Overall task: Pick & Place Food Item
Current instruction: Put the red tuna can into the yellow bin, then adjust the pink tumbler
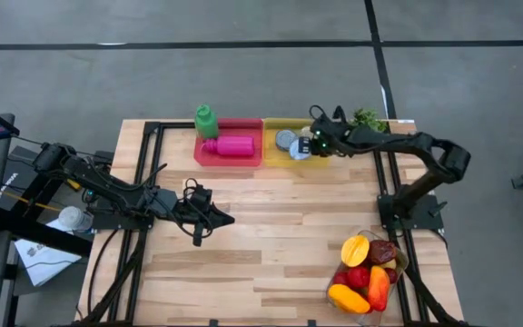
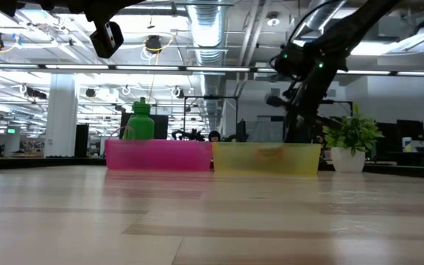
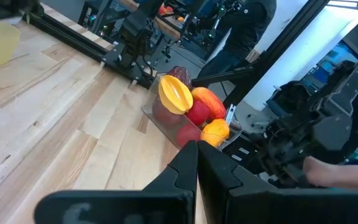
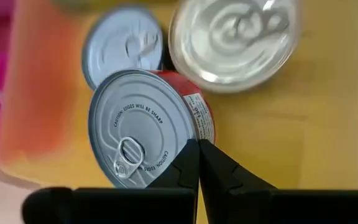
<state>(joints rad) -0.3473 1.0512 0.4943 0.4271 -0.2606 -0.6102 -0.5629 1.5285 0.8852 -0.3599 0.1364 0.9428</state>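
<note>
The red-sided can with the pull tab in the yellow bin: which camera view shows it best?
The right wrist view: the can fills it, pull-tab lid and red side plain. The high view shows cans only as small grey discs in the yellow bin. The low view hides them behind the bin's wall; the left wrist view shows none.

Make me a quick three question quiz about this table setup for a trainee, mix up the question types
1. True or false: the right gripper hangs over the yellow bin.
2. Which bin holds the green bottle? A) pink bin B) yellow bin C) fruit container
3. Fill in: the left gripper is over the bare ____ tabletop, fingers shut.

Key: 1 true; 2 A; 3 wooden
</note>
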